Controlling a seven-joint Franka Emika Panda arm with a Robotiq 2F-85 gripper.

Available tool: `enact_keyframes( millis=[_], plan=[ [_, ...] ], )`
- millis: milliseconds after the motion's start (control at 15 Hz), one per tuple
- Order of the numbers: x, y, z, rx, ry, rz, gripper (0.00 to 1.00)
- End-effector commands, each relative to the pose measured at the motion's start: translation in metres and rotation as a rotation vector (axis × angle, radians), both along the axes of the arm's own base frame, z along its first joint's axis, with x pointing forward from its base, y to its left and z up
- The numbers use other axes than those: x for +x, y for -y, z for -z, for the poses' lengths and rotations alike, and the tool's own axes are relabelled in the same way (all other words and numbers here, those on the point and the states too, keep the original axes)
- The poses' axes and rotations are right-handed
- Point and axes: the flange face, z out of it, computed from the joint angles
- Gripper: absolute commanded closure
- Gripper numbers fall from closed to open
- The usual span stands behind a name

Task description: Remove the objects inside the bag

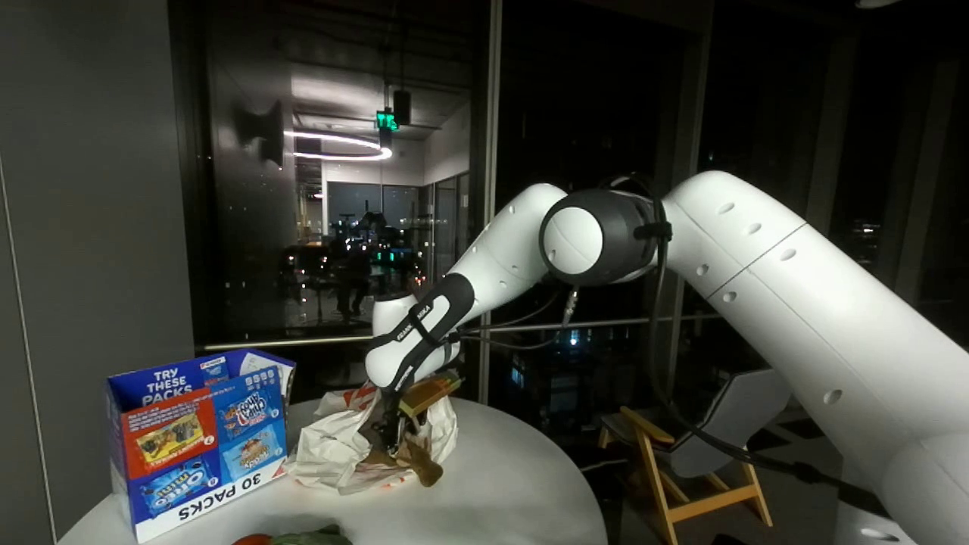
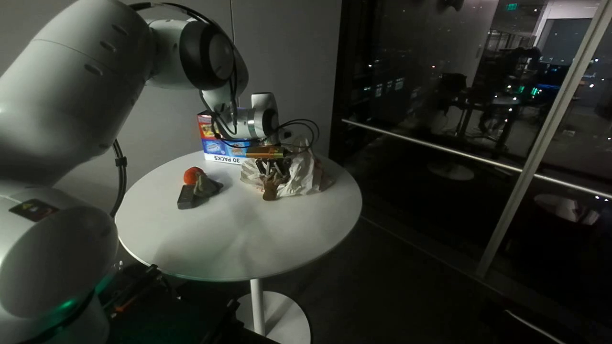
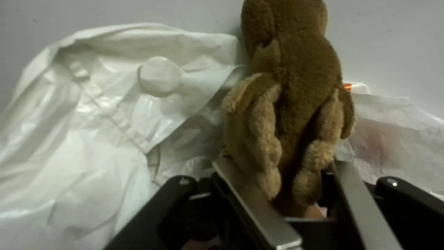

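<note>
Arm (image 1: 515, 242) bent down at bag (image 1: 329, 450); end effector (image 2: 273, 174) straddles plush (image 3: 301, 66), can't tell if gripping. Chair (image 1: 746, 416) shows only in an exterior view.

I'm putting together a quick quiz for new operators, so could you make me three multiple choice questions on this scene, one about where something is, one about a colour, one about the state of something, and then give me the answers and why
1. Where is the snack box?
A) On the floor
B) On the table, beside the bag
C) On the chair

2. What colour is the plush toy?
A) Green
B) Pink
C) Brown

3. What state is the bag in?
A) Crumpled
B) Folded flat
C) Rolled into a tube

Answers:
1: B, as both exterior views show it standing on the tabletop next to the bag.
2: C, as the wrist view shows its brown fur.
3: A, as loose creases show across its white sides in the wrist view.
</note>
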Motion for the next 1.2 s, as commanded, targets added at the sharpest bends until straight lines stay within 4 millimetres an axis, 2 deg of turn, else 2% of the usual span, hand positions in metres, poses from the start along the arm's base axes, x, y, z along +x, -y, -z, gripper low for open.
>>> enact_keyframes(
  millis=[0,67,200,333,400,667,800,1133],
  plan=[
    [0.008,-0.001,-0.006,-0.008,0.009,-0.014,0.77],
    [0.007,-0.002,-0.008,-0.004,0.011,-0.012,0.86],
    [0.007,-0.002,-0.017,0.002,0.016,-0.01,0.89],
    [0.006,0.001,-0.028,-0.006,0.033,-0.001,0.86],
    [0.006,0.001,-0.033,-0.003,0.037,-0.001,0.9],
    [-0.009,-0.008,-0.071,0.011,0.032,-0.018,0.87],
    [-0.031,-0.02,-0.089,0.046,-0.059,-0.098,0.87],
    [-0.093,-0.07,-0.13,0.114,-0.276,-0.293,0.87]
  ],
)
